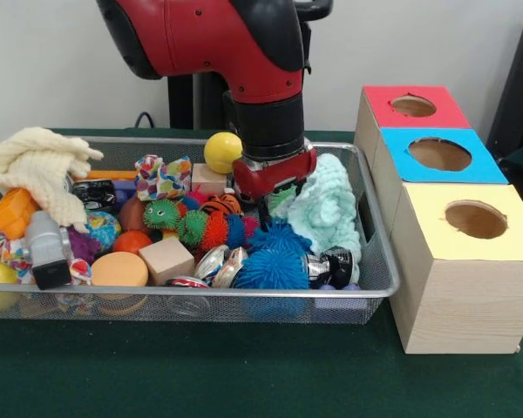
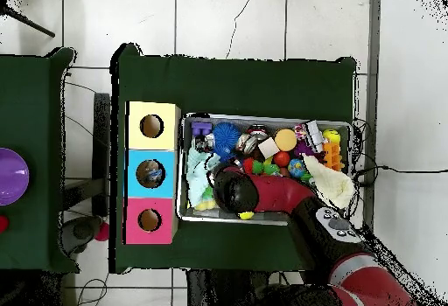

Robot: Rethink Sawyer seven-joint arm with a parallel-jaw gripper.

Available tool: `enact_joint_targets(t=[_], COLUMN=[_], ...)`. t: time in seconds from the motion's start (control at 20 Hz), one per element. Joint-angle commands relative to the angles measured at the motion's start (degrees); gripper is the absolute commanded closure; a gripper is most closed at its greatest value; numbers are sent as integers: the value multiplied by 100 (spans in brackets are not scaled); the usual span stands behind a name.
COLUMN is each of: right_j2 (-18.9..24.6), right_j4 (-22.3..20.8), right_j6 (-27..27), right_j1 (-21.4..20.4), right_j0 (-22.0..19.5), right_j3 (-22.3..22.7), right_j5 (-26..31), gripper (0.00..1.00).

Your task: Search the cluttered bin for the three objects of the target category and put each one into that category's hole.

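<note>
The hand point(image 1: 273, 193) sits low in the bin point(image 1: 379, 261), buried among toys beside the mint cloth point(image 1: 327, 209), probably hunting a target; its grip I cannot tell.

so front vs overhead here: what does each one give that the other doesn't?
Front only: the arm's wrist sunk into the mesh bin beside the mint knit cloth, and the yellow ball in full; gripper partly hidden. Overhead only: something lying inside the blue box, plus a purple bowl on the neighbouring table. Both: the bin clutter, the cream cloth, the red, blue and yellow boxes.
</note>
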Motion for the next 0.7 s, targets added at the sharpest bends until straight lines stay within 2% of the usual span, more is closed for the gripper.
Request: enact_joint_targets(t=[0.05,0.1,0.15,0.25,0.35,0.45,0.55,0.7], right_j2=[163,228,185,184,177,91,49,183], right_j4=[-416,-386,-341,-430,-355,-302,-327,-408], right_j6=[140,169,88,-295,-264,-7,36,-163], right_j1=[-324,-481,-787,-1225,-1432,-1532,-1591,-1708], right_j0=[-391,-465,-449,-383,-351,-296,-290,-350], right_j3=[-194,-71,32,58,89,74,47,33], right_j5=[284,376,730,1232,1437,1424,1538,1745], gripper=[0,0,0,0,0,0,0,0])
